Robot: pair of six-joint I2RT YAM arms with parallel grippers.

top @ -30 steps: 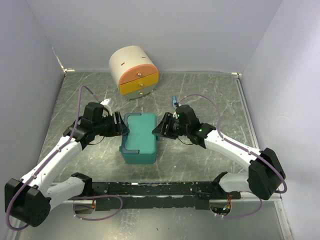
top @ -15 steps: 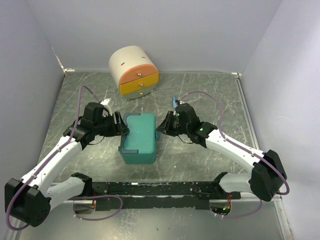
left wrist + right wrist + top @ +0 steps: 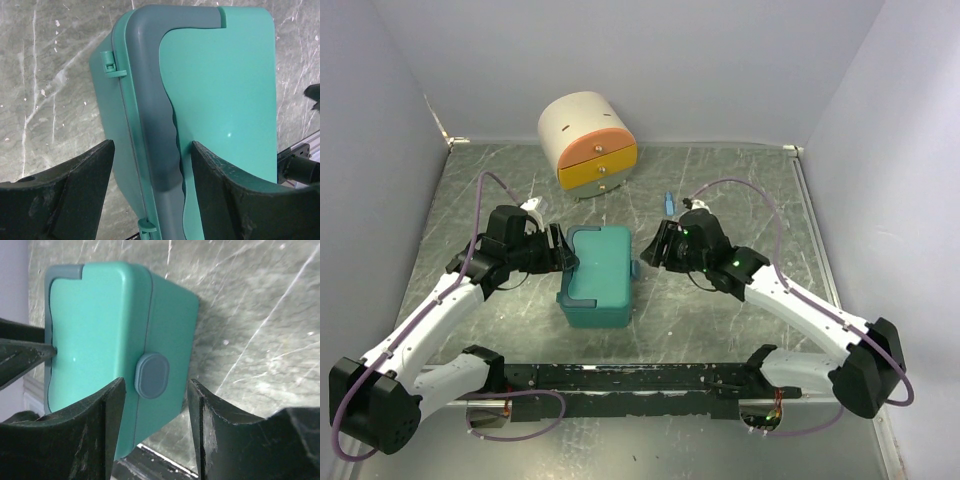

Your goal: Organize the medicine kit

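1. Sitting between the two arms is the medicine kit (image 3: 600, 275), a teal-green box flat on the marbled grey table (image 3: 720, 180), a little left of centre, lid facing up.
2. Over to the left gripper (image 3: 563, 258): its jaws stand well apart, straddling the kit's left edge. In the left wrist view the left gripper (image 3: 152, 145) has one dark finger (image 3: 65, 190) beside the side wall and the other (image 3: 240, 200) over the lid.
3. Between those fingers runs the grey handle (image 3: 150, 100), curving along the lid's rim. Whether either finger actually presses on the box, I cannot tell.
4. Now the right gripper (image 3: 647, 250): jaws parted to a middling gap, facing the kit's right side, just beside it and holding nothing.
5. From the right wrist camera, the right gripper (image 3: 156, 385) frames the grey oval latch (image 3: 151, 375) squarely between its two fingers, with a gap showing on either side of the latch.
6. That latch sits across the seam between lid and body, and the lid lies shut, so whatever is in the kit (image 3: 95, 325) is hidden.
7. A small teal clip (image 3: 112, 64) shows on the side wall near the handle's corner.
8. At the back stands a cream rounded cabinet (image 3: 586, 140), its orange drawer (image 3: 600, 152) and yellow drawer (image 3: 600, 172) both pushed in, contents out of sight.
9. A small blue item (image 3: 668, 200) lies on the table just behind the right arm's wrist, too small to identify.
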